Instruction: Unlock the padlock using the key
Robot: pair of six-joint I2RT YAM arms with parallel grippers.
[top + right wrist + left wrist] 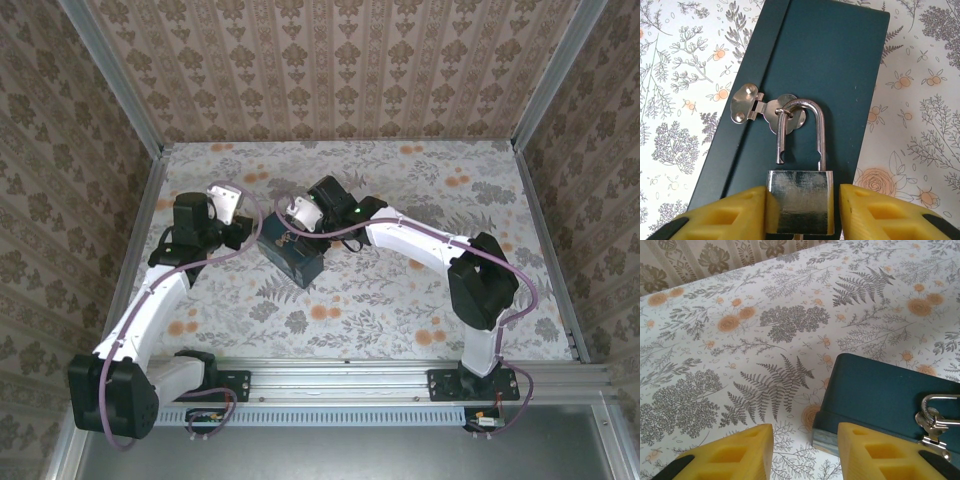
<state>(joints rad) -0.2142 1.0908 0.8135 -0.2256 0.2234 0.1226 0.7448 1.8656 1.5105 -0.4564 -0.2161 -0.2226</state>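
**Right fingers flank the padlock on the blue tin; left gripper stands open beside it**

A dark blue tin lies on the flowered table, left of the table's middle and about halfway between its near and far edges. It sits askew to those edges.

The padlock hangs from the tin's silver hasp, over the tin's top face. Its grey shackle passes through the hasp's loop. One leg of the shackle is seated in the metal body. The other leg's notched end hangs clear above the body, out of its hole.

The right gripper has the padlock's body between its yellow fingers. One pad lies against the body's side. A thin dark sliver shows at the other pad, so I cannot tell whether the body is actually clamped.

The left gripper sits well above the table at a corner of the tin. Its fingers are parted with table and the tin's corner showing between them. One fingertip is just beside the tin's corner, and the pictures do not show whether they touch.
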